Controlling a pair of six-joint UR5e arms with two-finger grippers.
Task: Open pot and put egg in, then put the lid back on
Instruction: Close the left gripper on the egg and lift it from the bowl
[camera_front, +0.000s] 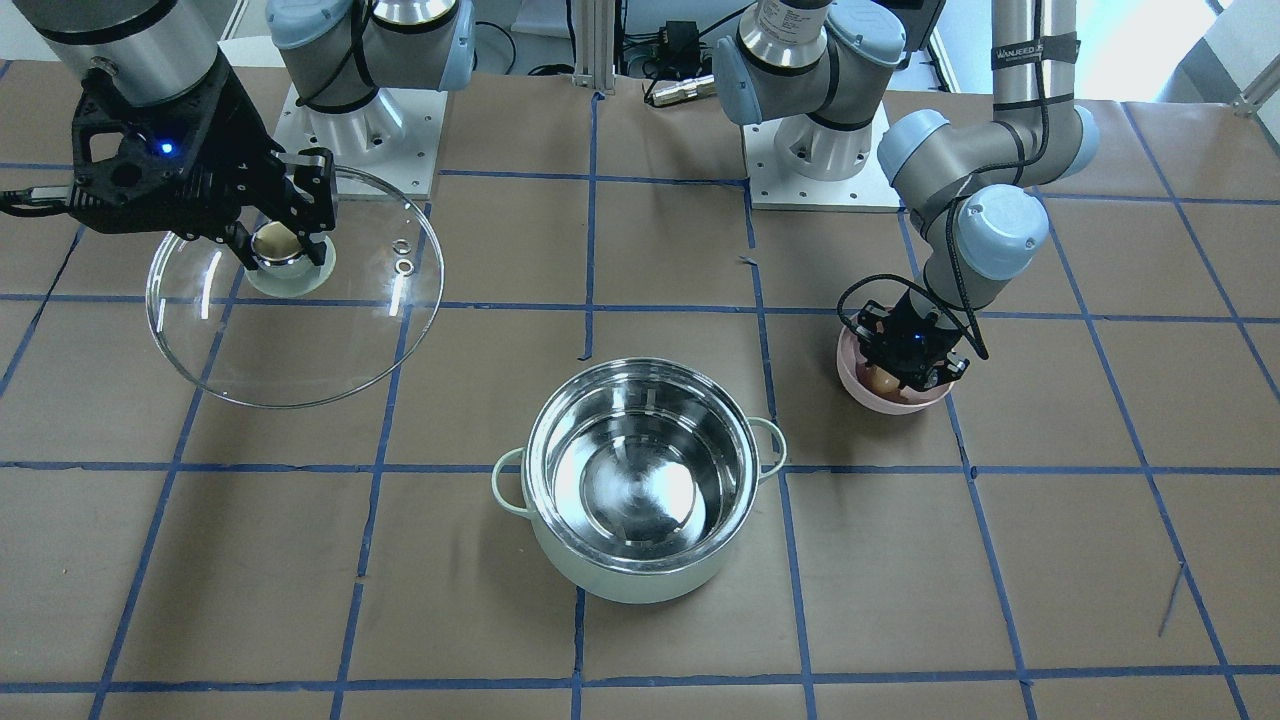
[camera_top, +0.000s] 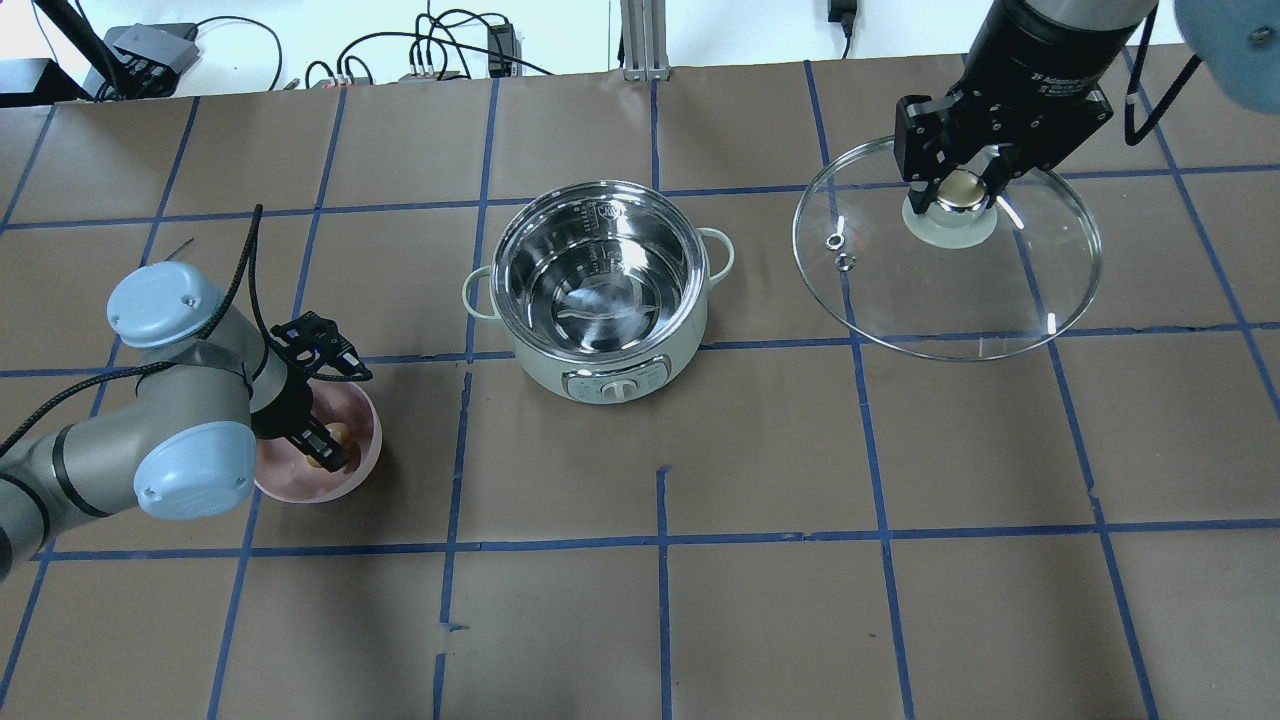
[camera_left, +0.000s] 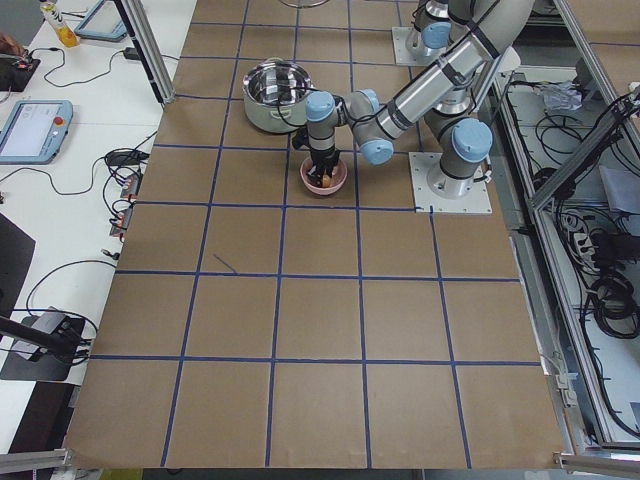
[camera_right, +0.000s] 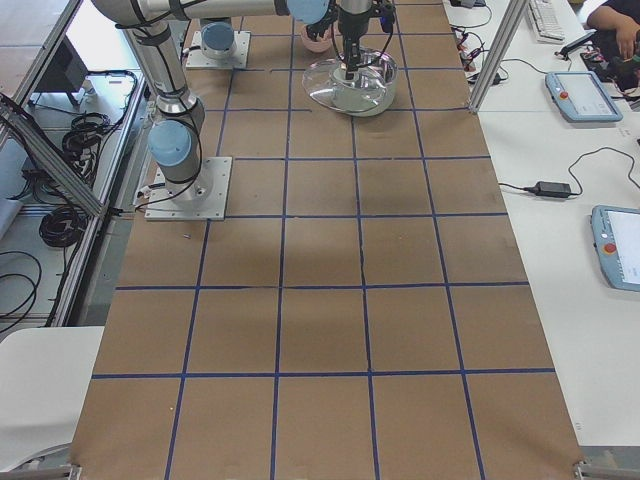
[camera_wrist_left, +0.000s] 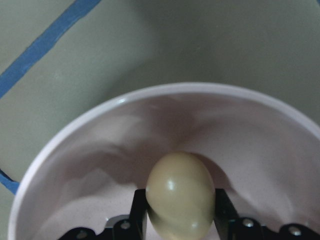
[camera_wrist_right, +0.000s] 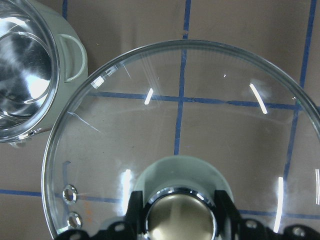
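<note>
The mint-green pot (camera_top: 600, 290) stands open at the table's middle, its steel inside empty; it also shows in the front view (camera_front: 640, 480). My right gripper (camera_top: 958, 192) is shut on the knob of the glass lid (camera_top: 950, 270) and holds the lid off to the pot's side, seen in the front view (camera_front: 295, 290) and the right wrist view (camera_wrist_right: 180, 135). My left gripper (camera_top: 325, 447) reaches down into the pink bowl (camera_top: 350, 470), its fingers closed on either side of the tan egg (camera_wrist_left: 180, 200). The egg is still inside the bowl (camera_wrist_left: 100, 165).
The table is covered in brown paper with a blue tape grid. The arm bases (camera_front: 350, 130) stand at the table's robot side. Cables and tablets (camera_left: 35, 125) lie on side benches beyond the table's edges.
</note>
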